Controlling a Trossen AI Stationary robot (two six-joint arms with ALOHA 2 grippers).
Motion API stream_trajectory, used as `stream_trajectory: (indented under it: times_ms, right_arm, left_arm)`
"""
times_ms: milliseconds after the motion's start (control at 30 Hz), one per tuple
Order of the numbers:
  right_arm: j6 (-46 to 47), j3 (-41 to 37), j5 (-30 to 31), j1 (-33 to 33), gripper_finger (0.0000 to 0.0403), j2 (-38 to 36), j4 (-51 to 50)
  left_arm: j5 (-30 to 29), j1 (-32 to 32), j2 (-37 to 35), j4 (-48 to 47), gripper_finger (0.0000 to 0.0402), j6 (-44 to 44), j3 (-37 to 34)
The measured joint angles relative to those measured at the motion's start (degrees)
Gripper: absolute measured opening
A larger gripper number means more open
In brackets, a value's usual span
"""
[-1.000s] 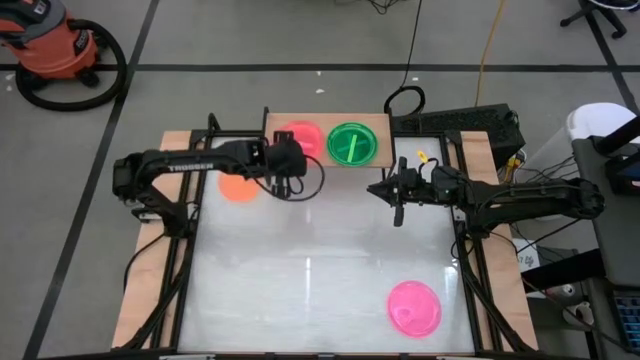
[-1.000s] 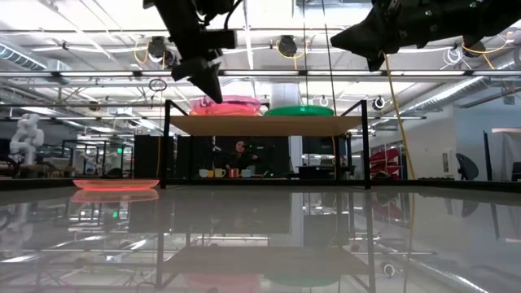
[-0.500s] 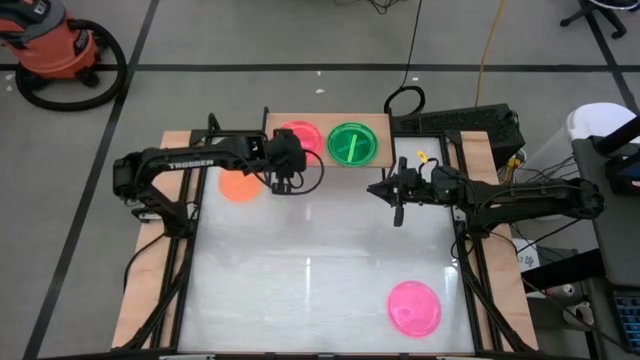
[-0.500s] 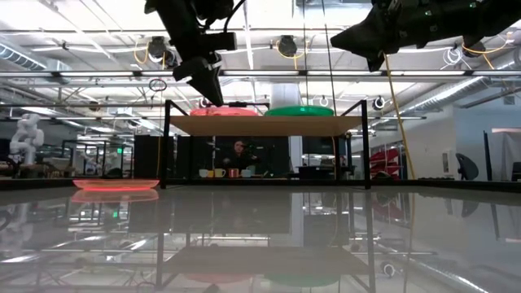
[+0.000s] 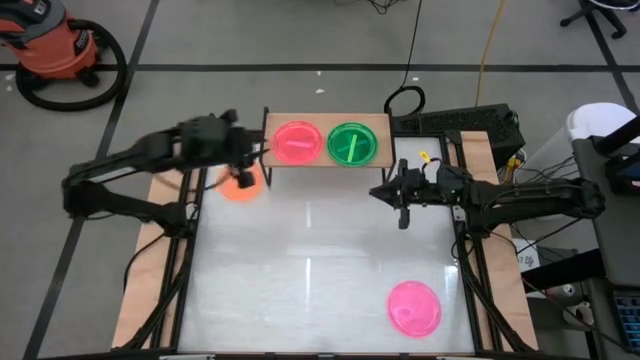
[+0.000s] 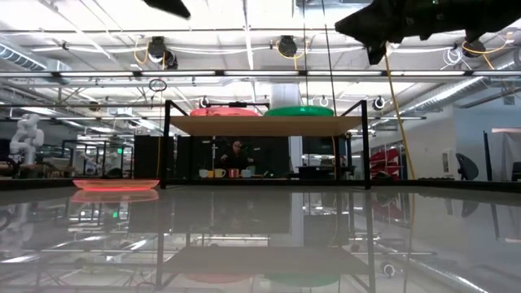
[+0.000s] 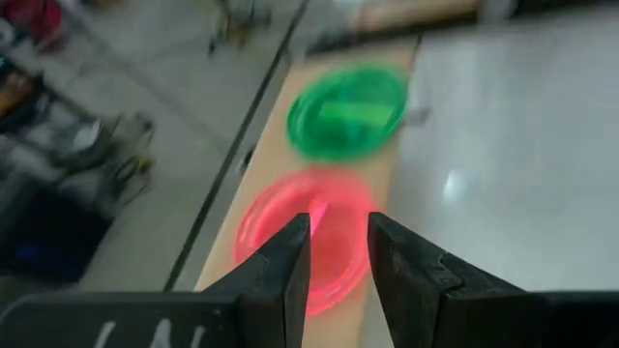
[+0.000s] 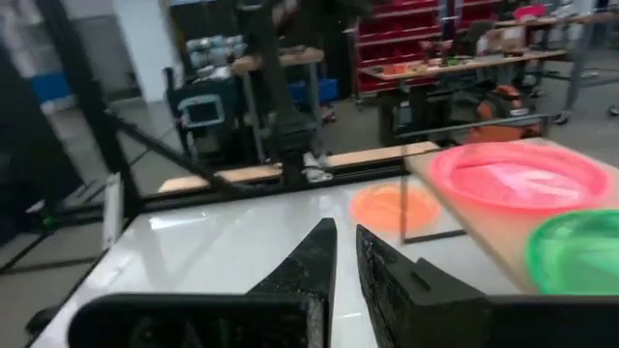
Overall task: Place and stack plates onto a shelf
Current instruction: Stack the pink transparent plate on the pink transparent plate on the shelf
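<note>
The shelf point(image 5: 381, 126) stands at the table's far middle. On its board lie a pink plate point(image 5: 297, 142) and a green plate point(image 5: 352, 143), flat and side by side. An orange plate point(image 5: 240, 187) lies on the table left of the shelf. Another pink plate point(image 5: 413, 307) lies near the front right. My left gripper point(image 7: 338, 242) hovers open and holds nothing, high above the shelf's left end; its wrist view looks down on the pink plate point(image 7: 338, 205) and the green plate point(image 7: 346, 111). My right gripper point(image 5: 401, 203) hangs shut and holds nothing, right of the shelf.
The white tabletop point(image 5: 310, 270) has free room across its middle and near left. An orange vacuum point(image 5: 58, 48) stands on the floor at far left. Cables and boxes point(image 5: 470, 125) crowd the far right corner. A person point(image 6: 238, 151) sits in the room behind the shelf.
My left gripper has let go of the pink plate, then drawn away toward the table's left edge and risen high. In the low view it leaves through the top. The pink plate, first tipped up at one side, now lies flat on the shelf.
</note>
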Motion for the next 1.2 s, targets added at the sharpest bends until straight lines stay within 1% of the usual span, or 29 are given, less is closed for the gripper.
stream_trajectory:
  times_ms: [67, 133, 300, 367, 433, 533, 633, 700, 767, 833, 967, 1067, 1200]
  right_arm:
    - [-1.7, 1.5, 0.0, 1.4, 0.0032, 1.0, -2.3]
    - [-3.0, 4.1, 0.0, 2.3, 0.0032, 2.5, -6.2]
    - [-3.0, 14.1, 0.2, 3.7, 0.0032, 7.0, -20.6]
    - [-1.9, 17.7, 0.0, 4.4, 0.0032, 8.9, -28.2]
    - [-0.4, 19.6, -1.3, 5.2, 0.0032, 10.9, -34.9]
    - [4.4, 18.4, -5.7, 6.7, 0.0032, 14.2, -41.0]
    - [7.9, 14.7, -13.6, 8.7, 0.0032, 17.7, -41.5]
    - [8.3, 12.0, -17.6, 10.7, 0.0032, 19.7, -39.3]
    - [8.6, 9.7, -18.0, 13.2, 0.0032, 21.3, -37.2]
    - [8.7, 8.1, -17.8, 15.5, 0.0032, 22.5, -36.9]
    - [8.4, 5.3, -17.6, 18.6, 0.0032, 24.5, -36.7]
    - [11.9, 3.8, -17.9, 20.4, 0.0037, 25.7, -35.1]
    - [16.1, 3.1, -17.9, 22.6, 0.0066, 26.1, -34.3]
  left_arm:
    - [2.1, -1.1, -4.2, 3.8, 0.0113, -1.3, -2.2]
    - [3.2, -2.6, -8.3, 10.1, 0.0113, -1.8, -5.8]
    - [4.4, -6.4, -16.0, 25.9, 0.0113, -4.1, -18.6]
    - [5.6, -7.9, -17.9, 31.6, 0.0113, -5.0, -24.1]
    - [6.7, -9.7, -18.9, 37.2, 0.0113, -6.2, -29.5]
    - [7.4, -12.6, -19.0, 47.1, 0.0113, -7.7, -37.3]
    - [7.4, -15.3, -18.2, 59.0, 0.0113, -8.1, -44.4]
    - [7.4, -16.7, -17.7, 65.8, 0.0113, -7.7, -48.4]
    - [7.4, -17.5, -17.4, 71.6, 0.0113, -7.6, -51.3]
    - [7.4, -17.9, -17.4, 75.0, 0.0113, -7.7, -53.3]
    - [7.4, -18.0, -17.4, 76.3, 0.0113, -8.4, -55.0]
    - [7.2, -18.0, -17.4, 75.7, 0.0113, -9.1, -55.3]
    - [7.2, -18.0, -17.4, 75.4, 0.0113, -9.1, -55.3]
